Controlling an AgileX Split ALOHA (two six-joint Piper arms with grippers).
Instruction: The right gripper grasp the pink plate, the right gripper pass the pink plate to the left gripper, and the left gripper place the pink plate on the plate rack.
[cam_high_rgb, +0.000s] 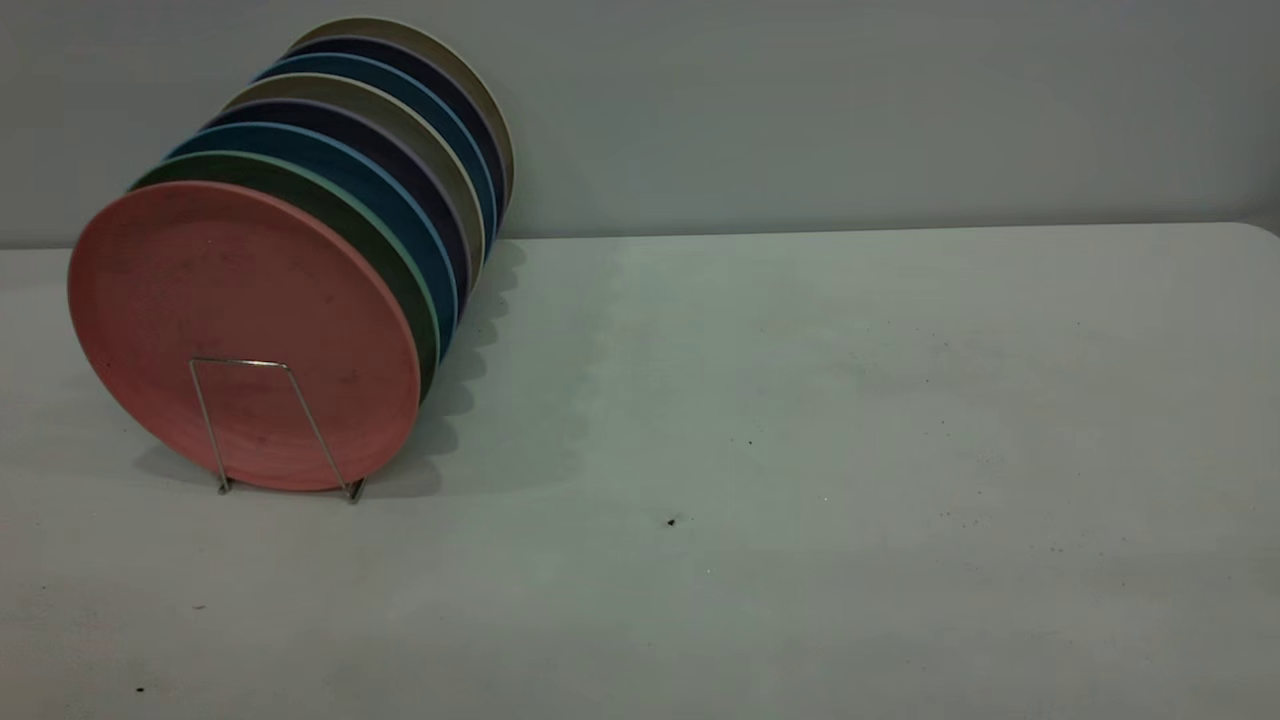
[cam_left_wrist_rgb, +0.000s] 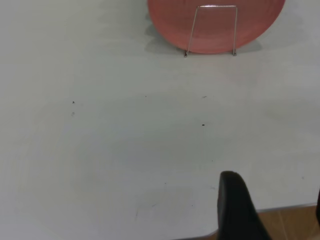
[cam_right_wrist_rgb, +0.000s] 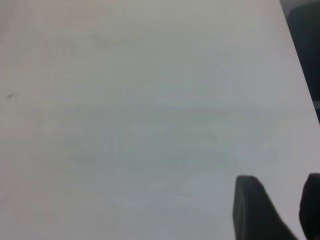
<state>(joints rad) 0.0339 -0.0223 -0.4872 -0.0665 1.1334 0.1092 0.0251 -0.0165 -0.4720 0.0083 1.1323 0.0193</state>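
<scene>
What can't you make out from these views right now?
- Rack: only its front loop shows in the exterior view; the plates hide the rest.
- Pink plate: its top is cut by the left wrist view's edge.
- Left pincer: one finger is cut at the edge.
- Right pincer: tips only.
</scene>
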